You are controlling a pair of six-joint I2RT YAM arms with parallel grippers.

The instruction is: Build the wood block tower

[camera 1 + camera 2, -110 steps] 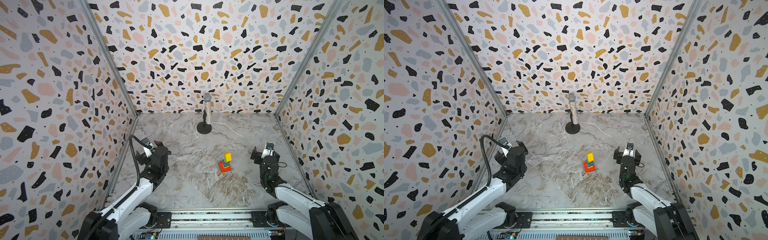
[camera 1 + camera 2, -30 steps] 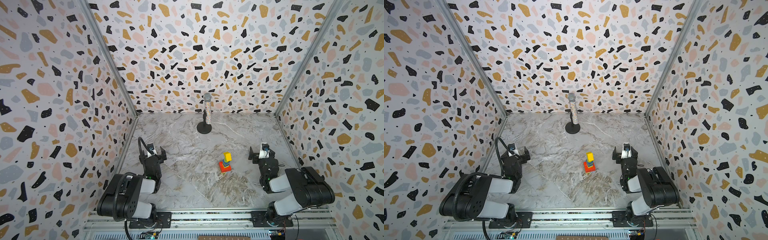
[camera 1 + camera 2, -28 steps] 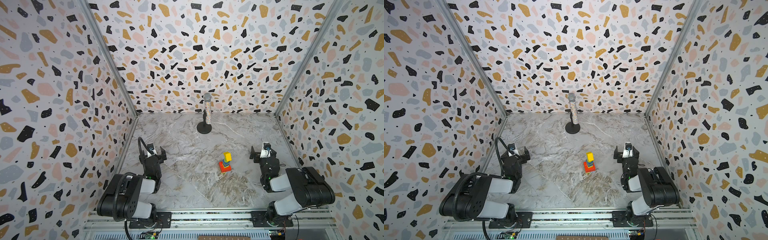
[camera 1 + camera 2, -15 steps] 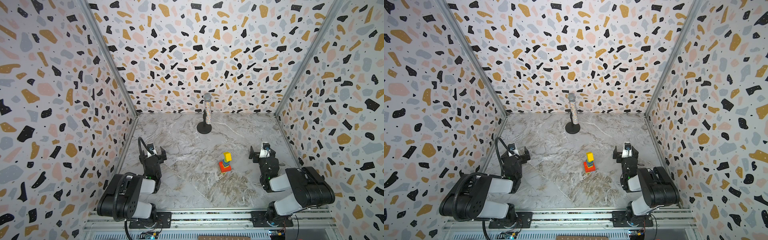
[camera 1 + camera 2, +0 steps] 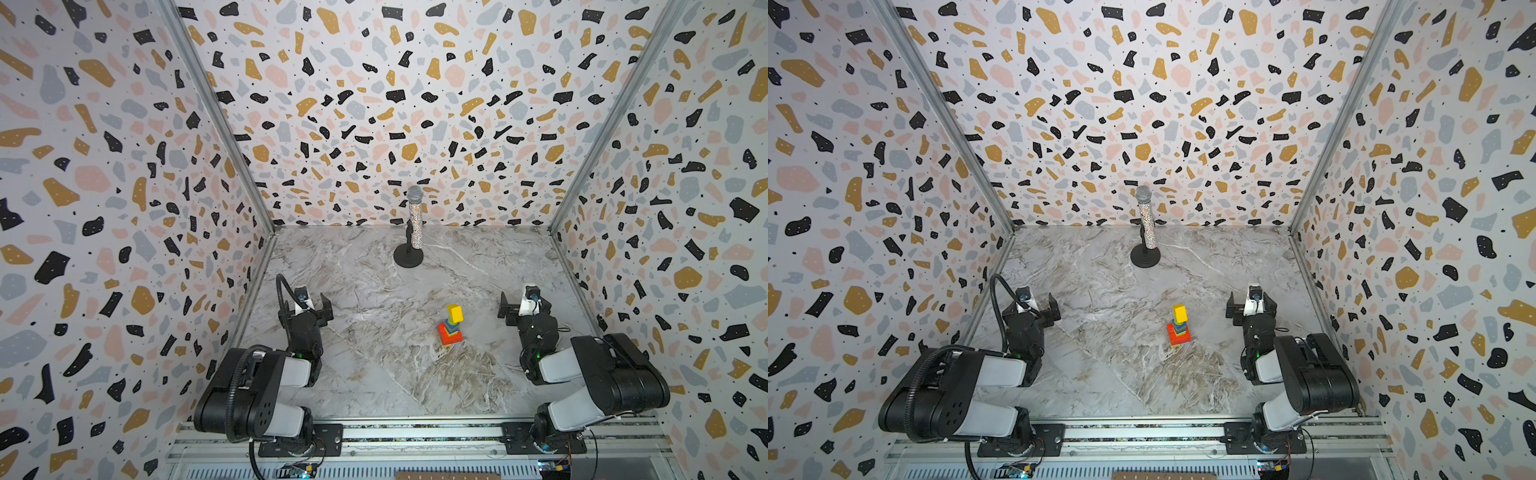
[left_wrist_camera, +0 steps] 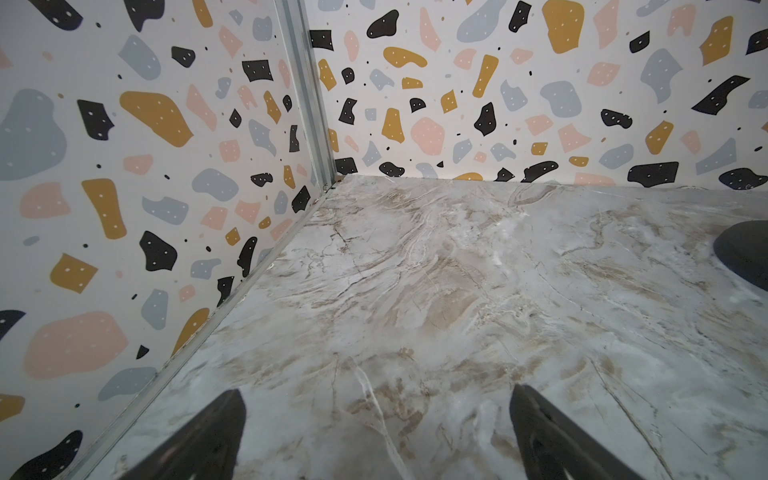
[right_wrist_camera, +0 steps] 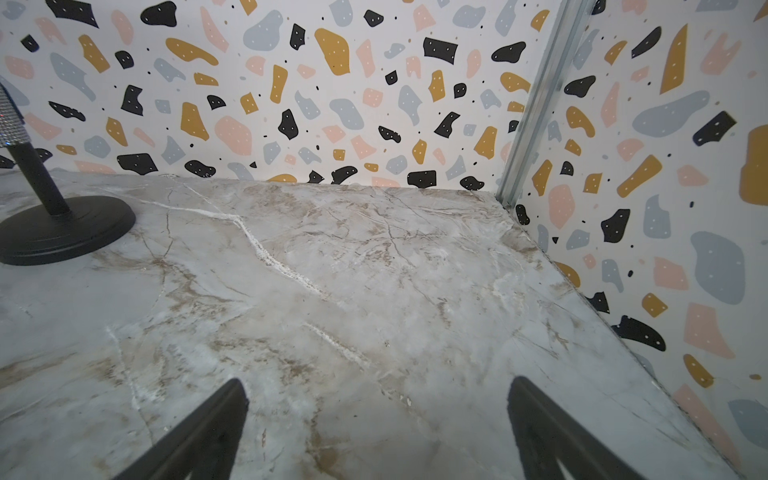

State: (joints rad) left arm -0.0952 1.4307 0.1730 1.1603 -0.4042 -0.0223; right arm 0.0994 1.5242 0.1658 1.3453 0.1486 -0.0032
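Left wrist view: left gripper [image 6: 376,390] jaws wide apart, nothing btwn them, just bare marble tabletop [image 6: 415,270] below. Right wrist view: right gripper [image 7: 376,380] also spread wide & empty, w/ the mic stand [image 7: 62,232] at the left edge of frame. In both top views the tower [image 5: 451,328] stands upright, lower centre of frame, a bit right of middle, btwn the two arms & well apart from both; red bricks [image 5: 446,338] at base, yellow block [image 5: 454,313] on top
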